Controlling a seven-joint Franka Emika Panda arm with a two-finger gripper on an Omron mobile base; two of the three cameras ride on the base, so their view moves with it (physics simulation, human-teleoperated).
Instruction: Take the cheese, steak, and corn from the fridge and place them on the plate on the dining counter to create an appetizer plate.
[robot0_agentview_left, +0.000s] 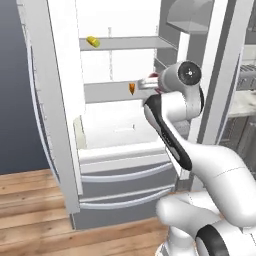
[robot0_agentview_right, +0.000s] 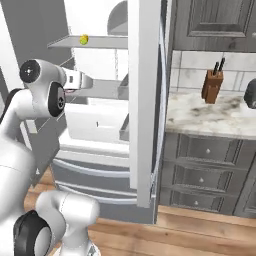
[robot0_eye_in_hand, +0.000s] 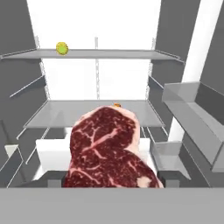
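Nearest the hand camera, the flat dark red slab of marbled steak (robot0_eye_in_hand: 109, 151) sits between the gripper (robot0_eye_in_hand: 111, 177) jaws, which stand wide around it, seemingly gripping it for the carry to the plate. Beyond, the small orange cheese wedge (robot0_agentview_left: 132, 88) waits on the white fridge's (robot0_agentview_left: 55, 100) middle shelf; farthest, the yellow corn cob (robot0_agentview_left: 93, 42) lies above.

The fridge (robot0_agentview_right: 142, 100) stands open, its thick white door edge upright in the middle. The corn (robot0_agentview_right: 84, 38) lies on the upper shelf (robot0_agentview_right: 95, 42). To the right, a knife block (robot0_agentview_right: 212, 85) stands on a marble surface (robot0_agentview_right: 210, 120) above dark cabinets (robot0_agentview_right: 210, 170).
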